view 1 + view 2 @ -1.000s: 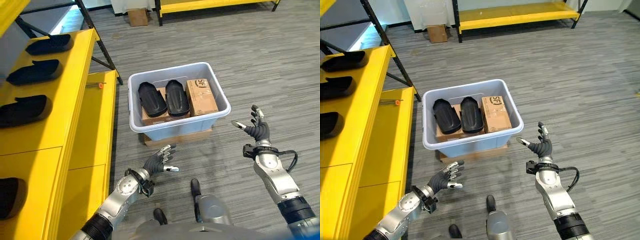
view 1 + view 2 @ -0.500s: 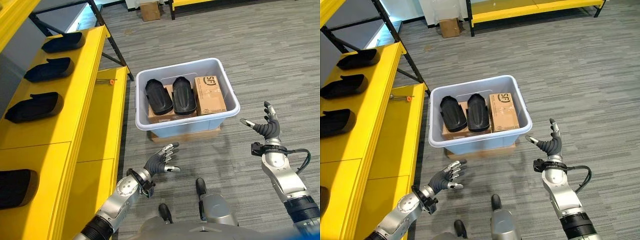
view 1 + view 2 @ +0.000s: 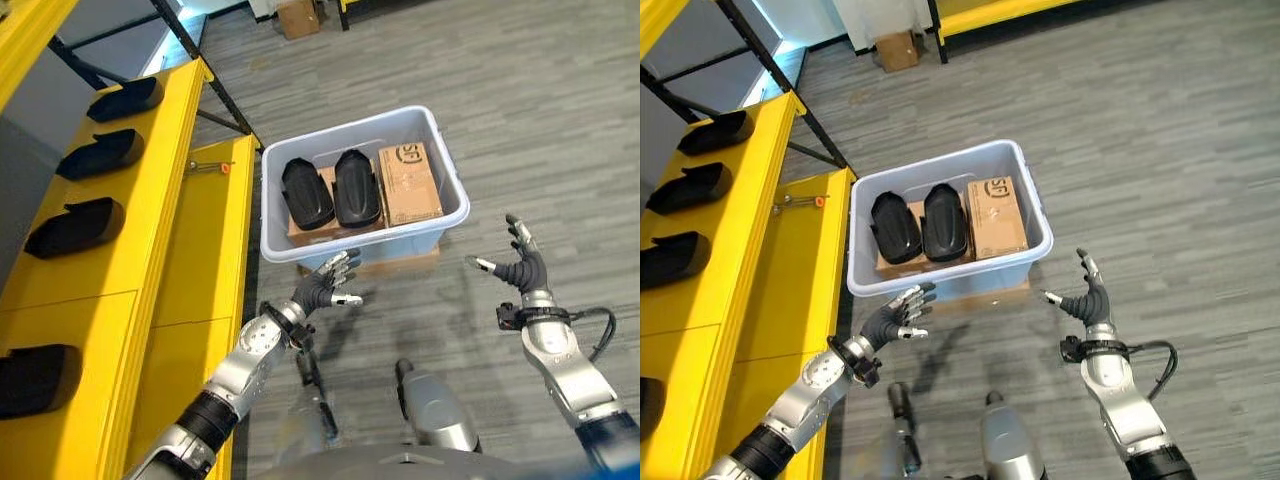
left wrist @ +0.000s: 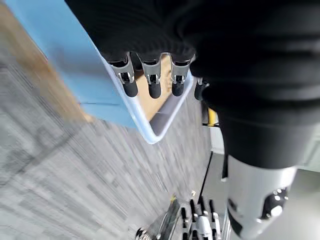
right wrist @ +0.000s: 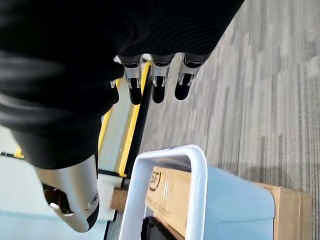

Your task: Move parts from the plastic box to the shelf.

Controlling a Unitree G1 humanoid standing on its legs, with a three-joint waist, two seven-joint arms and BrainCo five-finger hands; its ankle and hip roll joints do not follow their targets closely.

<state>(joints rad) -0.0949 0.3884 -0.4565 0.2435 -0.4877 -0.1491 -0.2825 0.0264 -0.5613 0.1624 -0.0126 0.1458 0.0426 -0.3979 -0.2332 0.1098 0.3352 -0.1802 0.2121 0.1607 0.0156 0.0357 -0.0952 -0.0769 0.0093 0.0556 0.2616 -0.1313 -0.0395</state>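
Yellow shelf (image 3: 150, 200) along the robot's left carries a row of black parts (image 3: 75, 227). Beside it on the grey floor sits the pale blue plastic box (image 3: 355, 245) (on a cardboard box), holding two black parts (image 3: 330, 190) and a cardboard box (image 3: 408, 183). Left robot hand (image 3: 322, 290) hovers just before the box's near wall, fingers spread, empty. Right robot hand (image 3: 523, 270) hangs open, also empty, apart from the box.

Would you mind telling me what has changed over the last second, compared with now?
The left hand has reached forward, up to the near wall of the plastic box; nothing was grasped. The right hand stays open but has moved lower beside the box. The two black parts and the cardboard carton lie unchanged.
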